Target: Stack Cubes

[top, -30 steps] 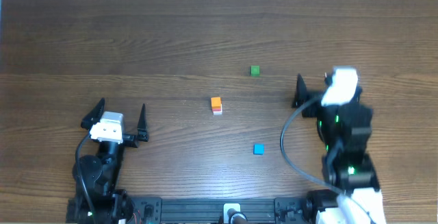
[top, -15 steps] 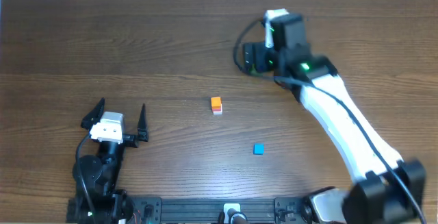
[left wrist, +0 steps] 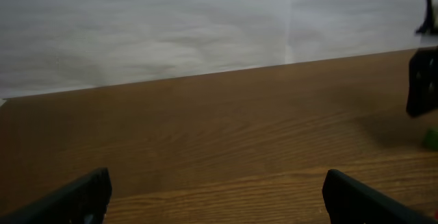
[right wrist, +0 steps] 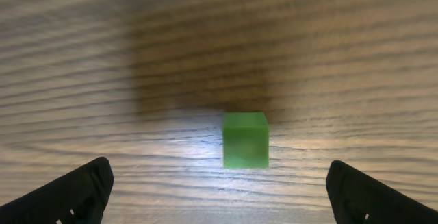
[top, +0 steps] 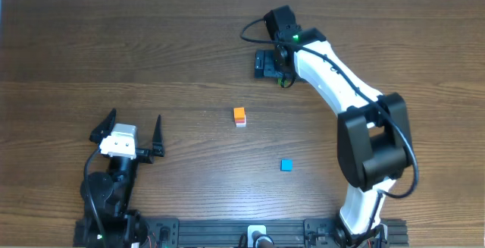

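Observation:
A green cube (right wrist: 245, 139) lies on the wooden table, centred between the spread fingers of my right gripper (right wrist: 220, 207), which hangs open just above it. From above, the right gripper (top: 271, 64) sits at the far middle of the table. An orange cube (top: 239, 113) rests on a red cube on a white cube (top: 240, 123) at the table's centre. A blue cube (top: 286, 164) lies alone nearer the front. My left gripper (top: 135, 120) stands open and holds nothing at the front left. Its wrist view catches the green cube (left wrist: 430, 138) at the frame's edge.
The brown wooden table (top: 151, 43) has wide bare room at the left and at the back. A pale wall (left wrist: 171, 25) rises behind its far edge. The right arm (top: 341, 89) stretches diagonally across the right half.
The right arm has swung from the right side out to the far middle and dropped over the green cube. The left arm and the other cubes have stayed put.

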Robot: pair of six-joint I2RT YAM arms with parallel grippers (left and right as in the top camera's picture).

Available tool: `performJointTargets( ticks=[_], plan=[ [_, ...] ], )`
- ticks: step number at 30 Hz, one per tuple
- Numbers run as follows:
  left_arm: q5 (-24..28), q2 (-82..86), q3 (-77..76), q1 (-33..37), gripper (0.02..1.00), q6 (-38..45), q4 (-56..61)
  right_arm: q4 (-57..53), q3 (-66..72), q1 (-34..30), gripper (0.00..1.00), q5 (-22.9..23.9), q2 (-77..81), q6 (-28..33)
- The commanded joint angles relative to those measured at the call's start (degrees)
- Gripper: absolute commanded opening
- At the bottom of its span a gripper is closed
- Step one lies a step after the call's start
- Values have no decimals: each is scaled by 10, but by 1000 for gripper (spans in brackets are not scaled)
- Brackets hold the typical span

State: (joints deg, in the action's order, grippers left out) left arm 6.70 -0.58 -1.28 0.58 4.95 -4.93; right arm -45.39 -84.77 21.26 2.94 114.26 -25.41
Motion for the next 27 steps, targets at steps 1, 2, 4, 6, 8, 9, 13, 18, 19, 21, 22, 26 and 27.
performJointTargets(
  ticks=[1,2,4,6,8,9,13,18,19,21,22,26,27],
  plan=[
    [3,4,4,4,998,6,1,-10,-14,3,991,-1,19,-33],
    [3,4,4,4,998,6,1,-12,-14,3,991,0,22,-33],
    [3,4,4,4,998,6,1,-12,-14,3,991,1,30,-33],
    [3,4,4,4,1000,6,1,-10,-14,3,991,5,39,-32],
    [3,4,4,4,998,6,1,-7,-14,2,991,10,45,-26],
    [3,4,4,4,998,6,1,-5,-14,2,991,10,48,-22],
    [3,4,4,4,998,6,1,3,-14,1,991,10,50,9],
    [3,4,4,4,998,6,1,10,-14,-6,993,12,50,28],
    [3,4,4,4,998,6,1,11,-14,-7,991,14,50,30],
    [3,4,4,4,998,6,1,14,-14,-10,991,14,50,39],
    [3,4,4,4,998,6,1,15,-14,-12,993,14,50,43],
    [3,4,4,4,998,6,1,15,-14,-15,958,14,51,50],
    [3,4,4,4,996,6,1,16,-14,-15,932,14,52,54]
  ],
)
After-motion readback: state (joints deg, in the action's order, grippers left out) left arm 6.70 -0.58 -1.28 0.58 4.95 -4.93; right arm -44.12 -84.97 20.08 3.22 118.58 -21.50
